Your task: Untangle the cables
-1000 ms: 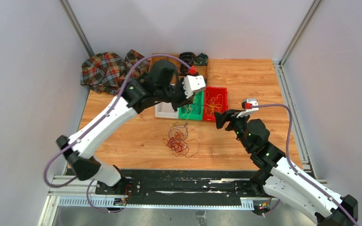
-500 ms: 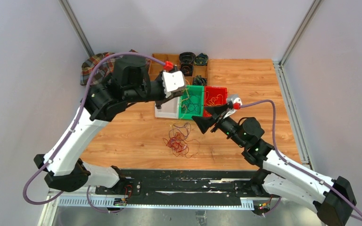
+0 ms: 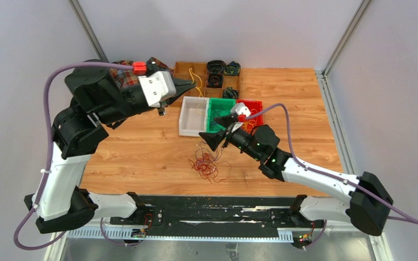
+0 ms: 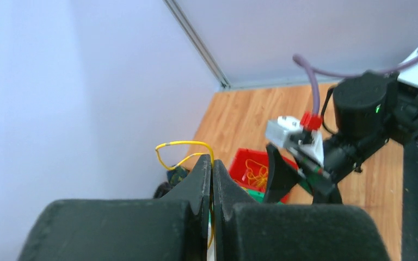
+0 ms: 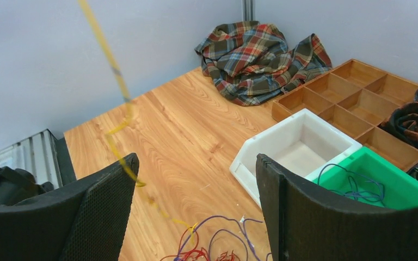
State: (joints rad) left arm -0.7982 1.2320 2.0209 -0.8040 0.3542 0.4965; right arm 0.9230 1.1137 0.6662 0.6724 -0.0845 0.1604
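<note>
1. Cables [image 3: 209, 162] lie in a loose heap on the bench [image 3: 141, 152], just in front of the white bin [image 3: 183, 123] and the green bin [image 3: 220, 100].
2. Left hand [image 3: 189, 86] is pinched on one yellow wire [image 4: 180, 145] and hangs high beside the wooden tray [image 3: 184, 68].
3. Right hand [image 3: 219, 133], spread wide and holding nothing, hovers over the heap's far edge; the white and green bins lie right behind it.

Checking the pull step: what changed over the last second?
The left gripper, shut on a yellow cable, swung left and back, away from over the bins; the strand now stretches up from the pile. The right gripper, open, moved left towards the pile. No visible grab or release. The pile, bins and plaid cloth stayed put.
</note>
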